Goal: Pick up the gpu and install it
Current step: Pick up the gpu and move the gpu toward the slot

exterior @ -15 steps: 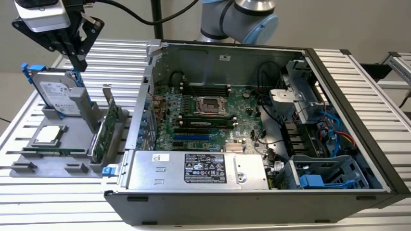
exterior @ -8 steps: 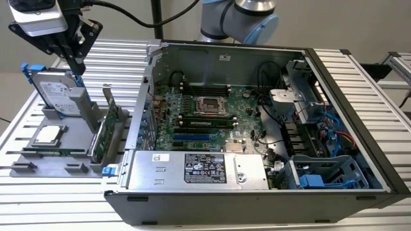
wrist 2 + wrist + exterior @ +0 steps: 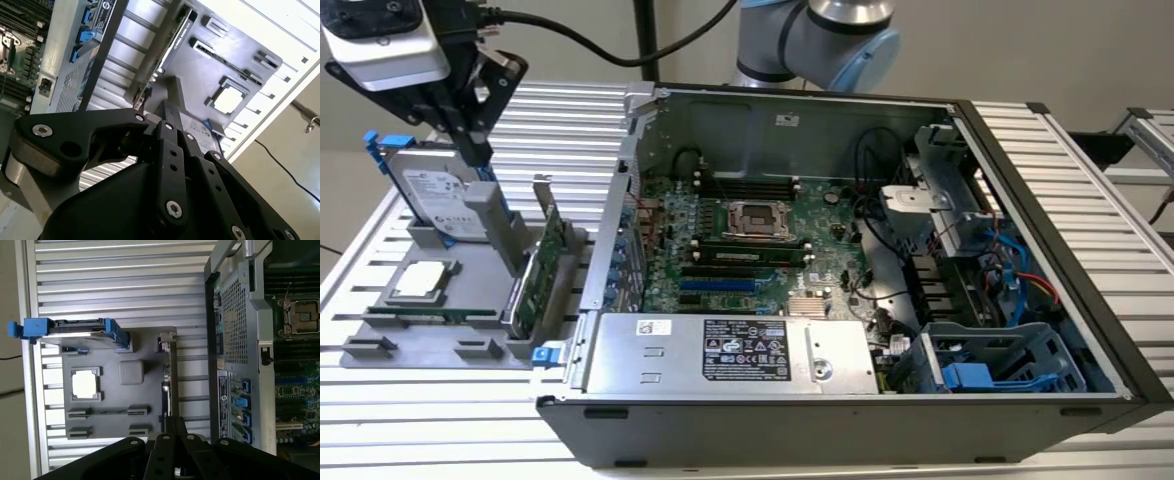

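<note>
1. The black linked-finger gripper [image 3: 478, 152] hangs at the exterior view's upper left. Its fingers taper down to a single tip. They look clenched together with nothing between them.
2. In the exterior view the tip sits over the grey moulded plastic tray [image 3: 400, 335], near the top of the silver hard drive in its blue frame [image 3: 434, 195]. It touches neither one.
3. The gpu [image 3: 547, 265], a thin card with a green circuit board face and a silver metal end bracket, stands on edge in a slot on the tray. It is at the side of the tray nearest the open computer case [image 3: 720, 120].
4. The card is apart from the gripper and untouched, and it is not in the case.
5. In the first wrist view the gpu [image 3: 170, 375] shows edge-on as a narrow strip. One end of the strip reaches the gripper [image 3: 173, 424]. The tray [image 3: 115, 400] and the hard drive [image 3: 75, 330] lie beside it.
6. In the second wrist view the gripper [image 3: 169, 112] points toward the same card [image 3: 175, 40], with the tray [image 3: 240, 55] beyond it.
7. A square silver processor chip [image 3: 424, 280] rests flat in a pocket of the tray, between the hard drive and the tray's near edge.
8. The case lies on its side on a white slatted metal table [image 3: 587, 120]. Inside it are a green motherboard [image 3: 747, 235] and a silver power supply box [image 3: 720, 350] along the near wall.
</note>
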Controlling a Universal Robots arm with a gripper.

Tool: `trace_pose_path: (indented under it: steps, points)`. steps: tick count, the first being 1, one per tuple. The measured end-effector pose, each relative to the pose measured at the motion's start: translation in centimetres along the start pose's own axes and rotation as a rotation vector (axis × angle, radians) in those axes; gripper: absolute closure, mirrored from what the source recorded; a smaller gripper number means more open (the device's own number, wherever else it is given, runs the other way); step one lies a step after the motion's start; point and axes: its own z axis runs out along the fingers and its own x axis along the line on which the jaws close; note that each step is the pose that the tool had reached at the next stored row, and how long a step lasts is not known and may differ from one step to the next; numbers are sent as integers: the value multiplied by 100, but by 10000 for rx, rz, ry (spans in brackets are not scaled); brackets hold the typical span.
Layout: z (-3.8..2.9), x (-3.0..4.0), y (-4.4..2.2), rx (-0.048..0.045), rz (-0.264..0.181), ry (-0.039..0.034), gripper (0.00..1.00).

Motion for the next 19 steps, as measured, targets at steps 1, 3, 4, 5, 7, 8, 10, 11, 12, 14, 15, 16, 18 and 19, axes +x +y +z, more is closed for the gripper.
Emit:
trace_pose_path:
  steps: [1, 3, 4, 5, 7, 8, 10, 11, 12, 14, 15, 16, 18, 19]
  points:
    - [-1, -1, -17, 0, 3, -1, 100]
    - [-2, -4, -53, 0, 8, 0, 100]
    - [-3, -5, -71, 0, 11, 0, 100]
    - [-4, -7, -88, 1, 12, 0, 100]
    - [-4, -9, -120, 0, 15, -1, 100]
    - [-5, -10, -135, 0, 16, -1, 100]
    - [-6, -12, -163, 0, 17, -1, 100]
    - [-6, -13, -176, 0, 18, -1, 100]
    - [-7, -14, -189, 0, 19, -1, 100]
    - [-8, -16, -218, 1, 19, -1, 100]
    - [-8, -17, -233, 1, 19, -1, 100]
    - [-9, -18, -247, 1, 19, -1, 100]
    - [-10, -20, -276, 0, 19, -1, 100]
    - [-10, -21, -289, 0, 18, -1, 100]
